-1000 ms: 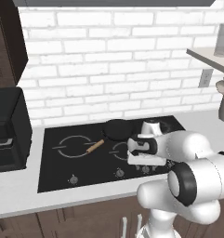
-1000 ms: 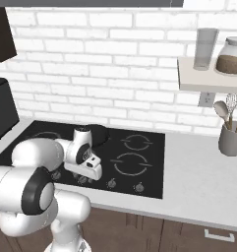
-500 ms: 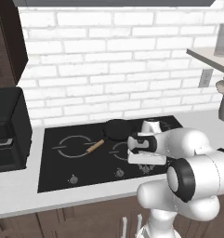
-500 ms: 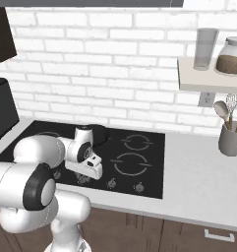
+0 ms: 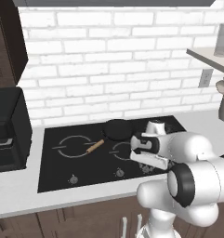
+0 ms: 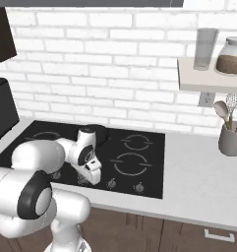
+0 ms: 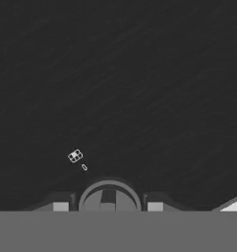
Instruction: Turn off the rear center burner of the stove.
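Observation:
The stove (image 5: 62, 162) is a glossy black glass cooktop set in the counter, with a row of small dark knobs along its front. A small black skillet (image 5: 117, 129) with a wooden handle sits on the rear center burner and covers it. My gripper (image 5: 148, 166) points down at the front knob row, right of the middle. In the hand view, a round knob (image 7: 109, 196) lies between the two fingertips of my gripper (image 7: 109, 206). The jaws stand apart on either side of the knob, and I cannot tell whether they touch it. The right base view shows the hand (image 6: 89, 167) low over the same row.
A boxy black countertop oven (image 5: 6, 130) stands left of the stove. More knobs (image 6: 111, 183) sit to the right of the hand. A grey utensil holder (image 6: 231, 139) stands on the counter at far right, under a shelf (image 6: 208, 81) holding a glass and a jar.
The hand has turned above the front knob row. The skillet and everything else have stayed in place.

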